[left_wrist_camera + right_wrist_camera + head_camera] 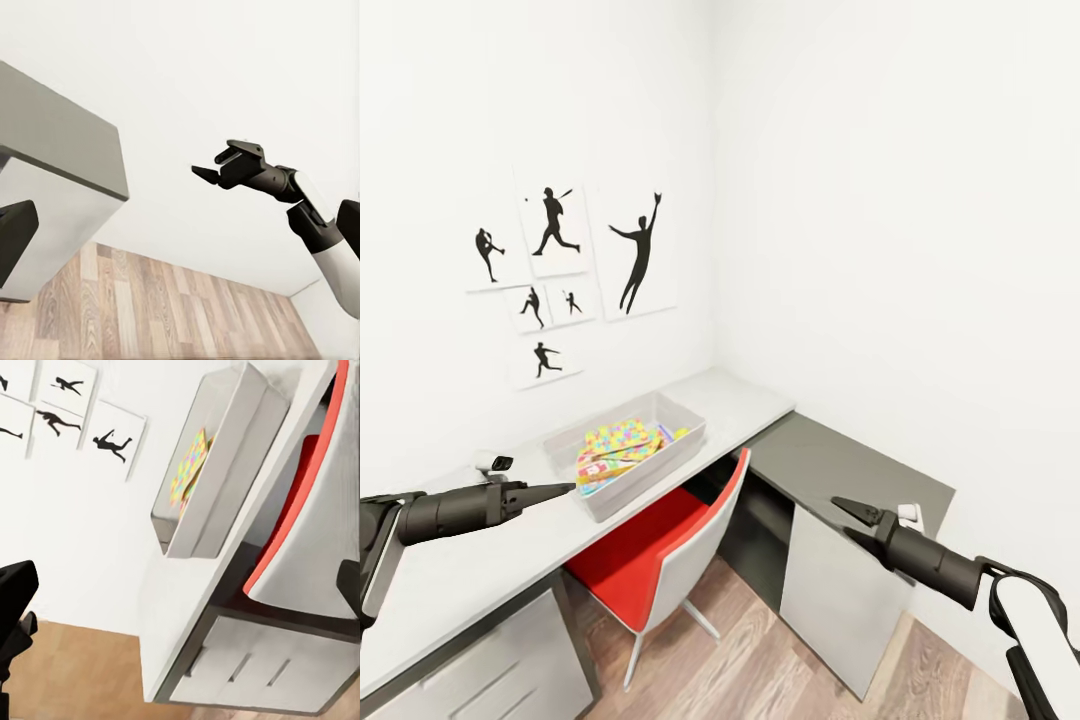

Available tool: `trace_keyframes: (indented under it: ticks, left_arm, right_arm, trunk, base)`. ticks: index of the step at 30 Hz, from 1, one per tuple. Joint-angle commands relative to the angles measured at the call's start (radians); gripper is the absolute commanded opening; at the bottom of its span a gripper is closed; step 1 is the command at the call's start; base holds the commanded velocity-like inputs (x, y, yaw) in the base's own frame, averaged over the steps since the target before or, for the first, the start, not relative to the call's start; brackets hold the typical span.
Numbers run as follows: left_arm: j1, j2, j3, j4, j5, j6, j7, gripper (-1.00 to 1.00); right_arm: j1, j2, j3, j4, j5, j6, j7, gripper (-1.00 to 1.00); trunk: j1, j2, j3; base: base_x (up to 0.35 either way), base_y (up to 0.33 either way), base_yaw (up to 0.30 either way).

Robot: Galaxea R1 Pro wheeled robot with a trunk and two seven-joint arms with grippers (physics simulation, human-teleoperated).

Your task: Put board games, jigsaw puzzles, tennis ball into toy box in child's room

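Observation:
The light grey toy box (682, 430) stands on the table's light grey top (460, 575) by the wall. Inside it lie a jigsaw puzzle (616, 437) of coloured pieces and, partly under it, a yellow-red board game (600, 468). A small yellow-green bit at the box's far end is too small to name. My left gripper (565, 489) hovers open and empty over the table, just left of the box. My right gripper (847, 508) hangs open and empty over the dark grey corner section (840, 455). The toy box (225, 487) and right gripper (214, 166) also appear in the wrist views. The bed is out of view.
A red and white chair (670, 545) is pushed under the desk below the box. A small white device (493, 463) is mounted on the wrist of my left gripper, another white object (910, 515) by my right gripper. White drawer fronts (490, 660) and wood floor (800, 670) lie below.

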Motion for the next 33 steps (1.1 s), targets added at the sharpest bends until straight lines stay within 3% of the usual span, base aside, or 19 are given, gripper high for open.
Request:
trace_keyframes:
  ticks: [1,33]
  left_arm:
    - [0.000,0.000,0.001,0.000,-0.001,0.011,-0.004,1.00]
    - [0.000,0.001,0.003,0.000,0.000,0.011,-0.004,1.00]
  right_arm:
    - [-0.001,0.000,-0.001,0.001,0.010,0.001,0.010,1.00]
    - [-0.001,-0.001,-0.002,0.011,0.010,-0.007,0.010,1.00]
  trunk:
    - [0.001,-0.002,-0.002]
    - [0.001,-0.002,0.016]
  base:
    - [0.000,0.000,-0.275]
    - [-0.025,0.011,-0.275]
